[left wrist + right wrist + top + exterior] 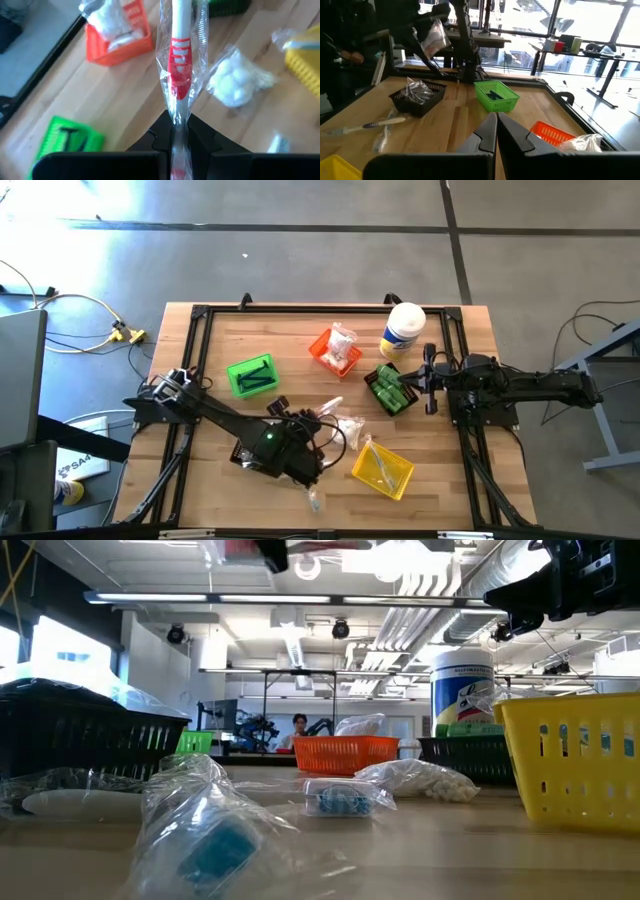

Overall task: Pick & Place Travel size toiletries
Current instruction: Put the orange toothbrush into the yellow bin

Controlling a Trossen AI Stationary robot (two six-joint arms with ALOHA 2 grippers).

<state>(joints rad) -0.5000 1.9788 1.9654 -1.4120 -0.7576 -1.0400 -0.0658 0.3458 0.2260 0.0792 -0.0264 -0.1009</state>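
Clear-wrapped red-and-white toothbrush (180,65) pinched at its lower end between the left gripper's (179,145) two dark fingers, standing straight out ahead of them, lifted clear of the wooden table (300,395). Wrapper crinkled and flaring to both sides of the stick. Below and beyond it in the left wrist view: orange bin (120,35) holding a white crinkly packet, a clear bag of white cotton balls (235,82) lying on the wood, green bin (70,142) with a dark piece inside, and a corner of the yellow bin (305,55).

Left arm reaching in from the table's left edge to the front centre, wrist (275,445) low between green bin and yellow bin (385,468) in the high view, a wrapped item (313,498) lying on the wood just in front of it.

Right gripper (496,131) clenched on nothing, fingertips pressed together. Right arm stretched in from the right edge, gripper (428,380) just beside the black bin (390,390) holding green mini bottles, near the white-lidded canister (403,330).

More wrapped toiletries loose on the table in the low view: a clear packet with a blue piece (215,845) up close, another small wrapped blue piece (340,798) farther back, and a bag of white balls (420,778).
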